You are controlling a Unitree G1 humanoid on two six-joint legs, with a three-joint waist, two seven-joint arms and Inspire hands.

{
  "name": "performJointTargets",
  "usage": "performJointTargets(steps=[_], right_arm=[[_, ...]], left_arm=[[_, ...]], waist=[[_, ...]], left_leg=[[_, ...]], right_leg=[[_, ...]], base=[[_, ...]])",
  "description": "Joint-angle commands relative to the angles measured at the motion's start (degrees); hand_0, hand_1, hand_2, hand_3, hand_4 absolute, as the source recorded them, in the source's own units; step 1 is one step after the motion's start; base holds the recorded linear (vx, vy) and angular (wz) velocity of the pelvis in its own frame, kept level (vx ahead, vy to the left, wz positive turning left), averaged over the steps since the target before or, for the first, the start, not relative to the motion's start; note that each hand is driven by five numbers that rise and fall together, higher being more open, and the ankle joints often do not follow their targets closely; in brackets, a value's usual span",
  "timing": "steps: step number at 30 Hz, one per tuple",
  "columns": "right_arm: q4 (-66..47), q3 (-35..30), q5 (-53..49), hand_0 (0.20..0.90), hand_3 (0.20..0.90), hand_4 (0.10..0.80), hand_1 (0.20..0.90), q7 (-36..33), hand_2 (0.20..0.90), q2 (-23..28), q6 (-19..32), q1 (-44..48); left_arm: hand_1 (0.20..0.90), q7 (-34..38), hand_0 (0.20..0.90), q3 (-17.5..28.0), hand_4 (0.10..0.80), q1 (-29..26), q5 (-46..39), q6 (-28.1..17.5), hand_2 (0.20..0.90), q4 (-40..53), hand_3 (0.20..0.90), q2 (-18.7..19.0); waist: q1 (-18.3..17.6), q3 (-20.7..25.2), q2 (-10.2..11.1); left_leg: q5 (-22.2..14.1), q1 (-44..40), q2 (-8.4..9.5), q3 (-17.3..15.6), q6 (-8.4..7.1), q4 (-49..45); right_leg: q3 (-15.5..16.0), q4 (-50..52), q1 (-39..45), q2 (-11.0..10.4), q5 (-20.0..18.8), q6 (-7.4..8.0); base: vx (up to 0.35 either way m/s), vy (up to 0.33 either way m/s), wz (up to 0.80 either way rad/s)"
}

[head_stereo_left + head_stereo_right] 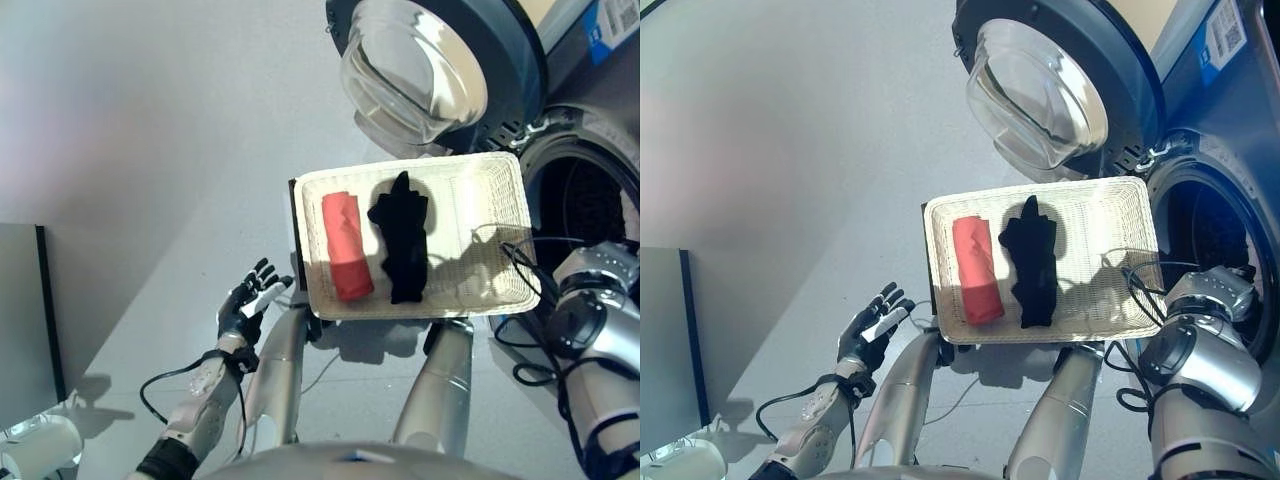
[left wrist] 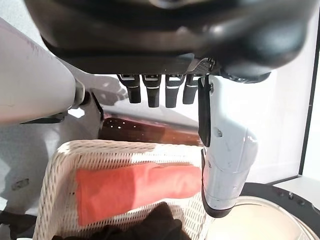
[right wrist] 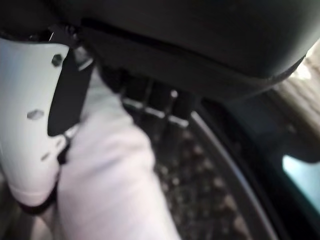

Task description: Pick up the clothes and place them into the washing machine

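Observation:
A white wicker basket (image 1: pixel 500 166) stands in front of me and holds a rolled red cloth (image 1: pixel 347 246) and a crumpled black cloth (image 1: pixel 402 240). The washing machine's drum opening (image 1: pixel 590 210) is at the right, its round glass door (image 1: pixel 420 70) swung open behind the basket. My right arm (image 1: pixel 600 300) reaches into the drum, so the eye views hide the hand. In the right wrist view my right hand (image 3: pixel 25 125) has a white cloth (image 3: pixel 110 180) pinched between thumb and fingers over the perforated drum wall (image 3: pixel 210 190). My left hand (image 1: pixel 245 305) hovers open, left of the basket and empty.
A grey cabinet (image 1: pixel 25 320) stands at the left edge, with a white rounded object (image 1: pixel 35 445) below it. Grey floor spreads left of the basket. The left wrist view looks over the basket's near rim (image 2: pixel 55 200) at the red cloth (image 2: pixel 135 187).

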State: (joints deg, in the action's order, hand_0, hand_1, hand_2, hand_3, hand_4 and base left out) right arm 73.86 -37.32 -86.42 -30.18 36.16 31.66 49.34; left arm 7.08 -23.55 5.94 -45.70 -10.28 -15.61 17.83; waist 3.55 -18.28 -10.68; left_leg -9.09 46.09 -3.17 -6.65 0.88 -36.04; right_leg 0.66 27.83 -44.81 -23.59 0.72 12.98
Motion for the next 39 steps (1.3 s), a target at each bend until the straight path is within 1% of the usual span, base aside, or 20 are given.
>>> performJointTargets(steps=[1, 6, 11, 13, 17, 20, 26, 27, 28, 31, 32, 33, 35, 37, 39], right_arm=[[-1.28, 2.63, -0.23, 0.9, 0.9, 0.8, 0.9, 3.78, 0.9, 0.39, 4.85, -1.46], [-2.24, 2.46, -2.03, 0.9, 0.9, 0.8, 0.9, 5.96, 0.9, -1.86, 4.64, -1.46], [-2.49, 3.68, -1.29, 0.9, 0.9, 0.8, 0.9, 7.57, 0.9, -4.47, 2.91, -2.4], [-3.96, 4.41, -0.74, 0.9, 0.9, 0.8, 0.9, 8.46, 0.9, -6.13, 2.36, -3.75], [-4.63, 5.7, 0.12, 0.9, 0.9, 0.8, 0.9, 9.63, 0.9, -9.43, 1.23, -4.9], [-4.29, 8.44, 3.05, 0.9, 0.9, 0.8, 0.9, 9.88, 0.9, -12.06, -0.71, -5.55], [-5.72, 15.56, 14.5, 0.9, 0.9, 0.8, 0.9, 9.22, 0.9, -15.62, -4.6, -8.24], [-4.68, 18.48, 19.42, 0.9, 0.9, 0.8, 0.9, 8.93, 0.9, -15.52, -6.86, -8.78], [-5.41, 20.54, 22.62, 0.9, 0.9, 0.8, 0.9, 8.24, 0.9, -15.8, -7.57, -9.2], [-7.28, 29.21, 37.27, 0.9, 0.9, 0.8, 0.9, 7.23, 0.9, -16.83, -11.93, -11.77], [-7.71, 33.36, 45.29, 0.9, 0.9, 0.8, 0.9, 6.52, 0.9, -16.84, -13.87, -12.4], [-7.85, 33.41, 45.45, 0.9, 0.9, 0.8, 0.9, 6.34, 0.9, -16.91, -13.95, -12.43], [-7.92, 38.15, 53.47, 0.9, 0.9, 0.8, 0.9, 6.18, 0.9, -16.8, -16.19, -12.34], [-7.45, 40.17, 56.57, 0.9, 0.9, 0.8, 0.9, 6.9, 0.9, -16.84, -17.33, -12.08], [-6.4, 41.52, 57.58, 0.9, 0.9, 0.8, 0.9, 8.59, 0.9, -17.26, -18.77, -11.57]], left_arm=[[0.9, -0.04, 0.9, 2.49, 0.8, 0.94, 0.08, -3.21, 0.9, 3.51, 0.9, 2.13], [0.9, -0.74, 0.9, 2.34, 0.8, 0.64, -0.08, -3.09, 0.9, 3.16, 0.9, 2.24], [0.9, -1.21, 0.9, 2.26, 0.8, 0.37, 0.03, -3.17, 0.9, 2.33, 0.9, 2.36], [0.9, -1.39, 0.9, 2.26, 0.8, 0.41, 0.28, -3.26, 0.9, 2.21, 0.9, 2.37], [0.9, -1.97, 0.9, 3.08, 0.8, 1.05, 0.71, -3.01, 0.9, 1.97, 0.9, 2.47], [0.9, -2.07, 0.9, 4.22, 0.8, 1.12, 1.04, -3.18, 0.9, 1.15, 0.9, 2.66], [0.9, -2.84, 0.9, 6.31, 0.8, 2.04, 2.87, -4.01, 0.9, 1.58, 0.9, 3.33], [0.9, -3.16, 0.9, 6.56, 0.8, 2.11, 3.13, -4.2, 0.9, 1.57, 0.9, 3.64], [0.9, -3.21, 0.9, 6.88, 0.8, 2.19, 3.45, -4.52, 0.9, 1.48, 0.9, 3.65], [0.9, -3.67, 0.9, 8.18, 0.8, 2.64, 4.69, -5.14, 0.9, 1.62, 0.9, 3.79], [0.9, -3.59, 0.9, 8.79, 0.8, 2.85, 5.07, -5.62, 0.9, 2.02, 0.9, 3.62], [0.9, -3.59, 0.9, 8.85, 0.8, 2.92, 5.09, -5.61, 0.9, 2.04, 0.9, 3.58], [0.9, -3.86, 0.9, 9.44, 0.8, 3.05, 5.56, -5.93, 0.9, 2.42, 0.9, 3.55], [0.9, -4.01, 0.9, 9.81, 0.8, 3.24, 5.68, -6.15, 0.9, 2.98, 0.9, 3.57], [0.9, -4.38, 0.9, 10.23, 0.8, 3.44, 5.5, -5.95, 0.9, 3.06, 0.9, 3.53]], waist=[[-0.09, 2.17, 0.91], [0.49, 1.59, 1.83], [1.14, 1.01, 2.63], [1.05, 0.59, 3.12], [1.74, 0.27, 4.35], [2.45, 0.16, 5.47], [2.99, 0.18, 7.65], [3.23, 0.27, 7.98], [3.23, 0.21, 8.13], [3.13, 0.32, 8.96], [3.27, 0.41, 9.34], [3.17, 0.42, 9.33], [3.58, 0.39, 9.53], [3.75, 0.31, 9.49], [4.26, 0.22, 9.43]], left_leg=[[-0.38, -2.3, -3.31, 5.27, -6.56, 2.63], [-0.01, -2.45, -2.89, 5.72, -6.54, 2.6], [0.91, -2.75, -2.23, 6.03, -6.66, 3.14], [1.52, -3.41, -1.95, 6.02, -6.8, 3.86], [2.13, -3.89, -1.27, 6.67, -6.7, 4.78], [2.61, -4.32, -1.02, 7.21, -6.61, 5.91], [4.1, -6.95, -0.84, 7.38, -6.74, 9.67], [4.5, -7.56, -0.87, 7.41, -6.8, 10.47], [4.82, -8.03, -0.9, 7.39, -6.81, 11.05], [5.74, -9.22, -1.01, 7.39, -6.9, 12.42], [6.09, -9.45, -1.11, 7.51, -6.9, 12.68], [6.1, -9.46, -1.1, 7.53, -6.9, 12.7], [6.41, -9.45, -1.12, 7.67, -6.9, 12.57], [6.47, -9.23, -1.2, 7.92, -6.88, 12.36], [6.58, -9.17, -1.18, 8.06, -6.88, 12.23]], right_leg=[[-0.13, 3.34, 1.33, 0.47, 2.73, -1.91], [0.86, 2.23, 3.55, 0.25, 2.33, -1.86], [2.55, -0.06, 6.57, -0.9, 0.79, -1.52], [3.65, -1.71, 8.64, -1.44, 0.01, -1.34], [5.22, -4.55, 11.04, -1.72, -1.07, -1.37], [6.3, -7.25, 13.0, -1.82, -2.3, -1.17], [8.46, -12.76, 17.48, -1.89, -5.32, -0.6], [8.84, -13.7, 18.33, -1.95, -5.91, -0.47], [9.1, -14.28, 18.81, -1.99, -6.3, -0.46], [9.51, -15.39, 19.79, -1.79, -7.12, -0.55], [9.76, -15.41, 20.01, -1.75, -7.33, -0.54], [9.8, -15.41, 20.04, -1.75, -7.32, -0.54], [10.08, -15.14, 20.15, -1.7, -7.27, -0.67], [10.27, -14.77, 20.16, -1.75, -7.07, -0.69], [10.34, -14.35, 20.12, -1.75, -6.82, -0.78]], base=[[0.0, 0.0, 0.0], [-0.014, 0.0, 0.02], [-0.024, 0.004, 0.14], [-0.012, 0.012, 0.24], [-0.005, 0.003, 0.23], [-0.009, -0.01, 0.07], [0.012, -0.013, 0.07], [0.0, 0.0, 0.0], [0.0, 0.0, 0.0], [0.002, -0.007, 0.01], [0.001, -0.023, 0.05], [0.0, 0.0, 0.0], [0.002, -0.017, 0.01], [-0.002, -0.028, 0.1], [-0.005, -0.011, 0.11]])
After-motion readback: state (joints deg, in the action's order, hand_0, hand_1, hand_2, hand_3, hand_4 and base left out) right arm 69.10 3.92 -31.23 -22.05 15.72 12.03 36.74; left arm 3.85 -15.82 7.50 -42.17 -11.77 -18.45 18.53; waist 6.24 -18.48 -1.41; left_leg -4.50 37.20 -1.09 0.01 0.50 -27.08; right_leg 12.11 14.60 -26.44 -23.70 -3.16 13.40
